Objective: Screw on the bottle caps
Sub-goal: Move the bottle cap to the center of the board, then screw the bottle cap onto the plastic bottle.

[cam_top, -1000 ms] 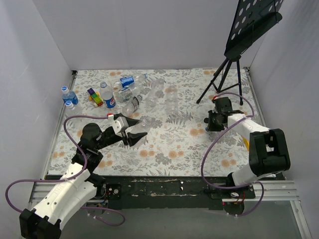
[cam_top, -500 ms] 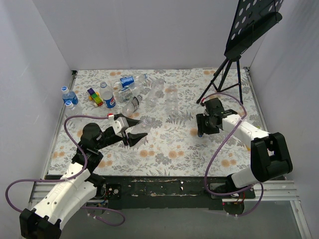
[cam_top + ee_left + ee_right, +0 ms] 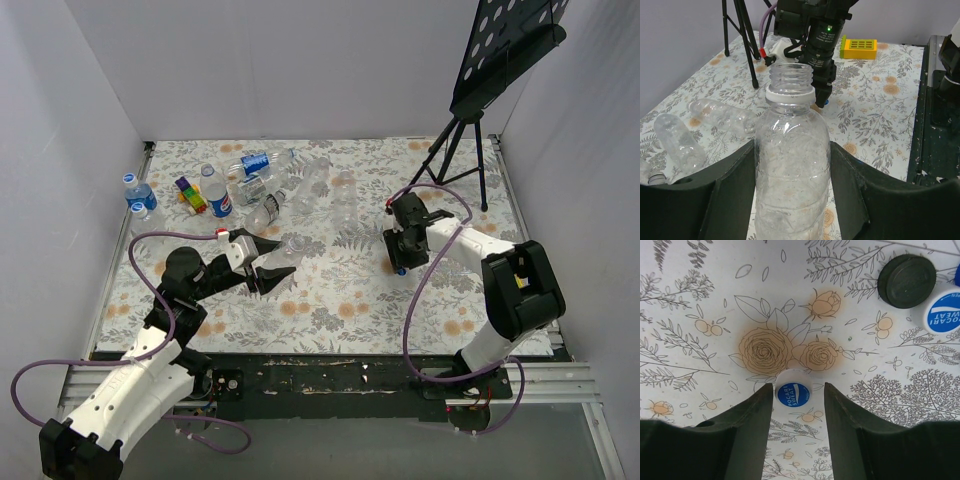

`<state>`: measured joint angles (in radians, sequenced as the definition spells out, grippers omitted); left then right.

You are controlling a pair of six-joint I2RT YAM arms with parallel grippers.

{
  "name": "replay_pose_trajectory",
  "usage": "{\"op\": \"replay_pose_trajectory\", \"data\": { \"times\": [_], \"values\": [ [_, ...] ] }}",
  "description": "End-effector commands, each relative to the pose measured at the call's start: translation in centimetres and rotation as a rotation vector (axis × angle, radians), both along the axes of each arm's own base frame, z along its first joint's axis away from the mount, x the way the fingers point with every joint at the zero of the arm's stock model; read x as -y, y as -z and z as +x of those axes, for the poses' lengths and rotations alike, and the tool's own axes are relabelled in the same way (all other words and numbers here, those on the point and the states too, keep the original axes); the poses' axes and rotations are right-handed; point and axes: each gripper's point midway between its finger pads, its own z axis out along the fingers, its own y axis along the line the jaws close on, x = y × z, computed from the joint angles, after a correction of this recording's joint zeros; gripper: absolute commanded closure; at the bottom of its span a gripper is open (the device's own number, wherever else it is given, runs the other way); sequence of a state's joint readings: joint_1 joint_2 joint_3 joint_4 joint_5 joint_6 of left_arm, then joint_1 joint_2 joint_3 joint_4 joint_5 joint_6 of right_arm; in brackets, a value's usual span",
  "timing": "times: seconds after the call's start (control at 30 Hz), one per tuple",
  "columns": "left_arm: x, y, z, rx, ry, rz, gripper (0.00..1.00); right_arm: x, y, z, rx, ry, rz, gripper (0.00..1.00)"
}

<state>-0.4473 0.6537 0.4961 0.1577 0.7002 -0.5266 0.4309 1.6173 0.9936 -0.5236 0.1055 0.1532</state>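
Note:
My left gripper (image 3: 258, 268) is shut on a clear bottle (image 3: 791, 165) with no cap, its open neck (image 3: 791, 77) pointing at the right arm. The bottle also shows in the top view (image 3: 285, 251). My right gripper (image 3: 400, 262) is open and low over the table. A blue cap (image 3: 793, 393) lies on the table between its fingertips, close to the left finger (image 3: 757, 415). A second blue cap (image 3: 942, 314) lies at the right edge of the right wrist view. Several more bottles (image 3: 217, 192) lie and stand at the back left.
A black tripod stand (image 3: 455, 150) stands at the back right. A coloured toy block (image 3: 190, 195) sits among the bottles. A yellow block (image 3: 858, 48) lies behind the right arm. A black disc (image 3: 906, 280) lies near the second cap. Walls enclose the table.
My right arm has swung left and toward the table's middle, and the low gripper has opened around a blue cap. The left arm and its bottle have not moved.

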Motion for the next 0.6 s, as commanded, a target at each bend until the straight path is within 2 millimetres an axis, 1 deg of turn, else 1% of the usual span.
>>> {"op": "replay_pose_trajectory", "data": {
  "times": [0.0,0.17,0.23,0.33,0.37,0.43,0.5,0.57],
  "values": [
    [0.0,0.0,-0.2,0.023,0.01,0.003,0.78,0.2,-0.3,0.5,0.006,-0.007,-0.047,0.5],
    [0.1,0.1,-0.3,0.022,0.018,0.005,0.78,0.1,-0.1,0.2,-0.003,-0.011,-0.048,0.57],
    [0.1,0.1,-0.3,0.023,0.019,0.006,0.79,0.1,-0.1,0.2,-0.005,-0.012,-0.046,0.62],
    [0.1,0.1,-0.3,0.024,0.022,0.008,0.79,-0.2,-0.5,0.0,-0.003,-0.02,-0.031,0.71],
    [0.2,0.2,-0.4,0.023,0.027,0.01,0.79,-0.3,-0.9,-0.1,0.004,-0.025,-0.02,0.75],
    [0.3,0.4,-0.6,0.025,0.04,0.015,0.79,-0.8,-1.6,-0.3,0.017,-0.048,0.005,0.78],
    [0.5,0.5,-1.2,0.04,0.083,0.024,0.79,-1.7,-3.2,-0.5,0.051,-0.09,0.044,0.8],
    [0.8,0.8,-2.0,0.062,0.138,0.036,0.79,-3.2,-5.0,-0.8,0.085,-0.159,0.085,0.83]
  ]
}}
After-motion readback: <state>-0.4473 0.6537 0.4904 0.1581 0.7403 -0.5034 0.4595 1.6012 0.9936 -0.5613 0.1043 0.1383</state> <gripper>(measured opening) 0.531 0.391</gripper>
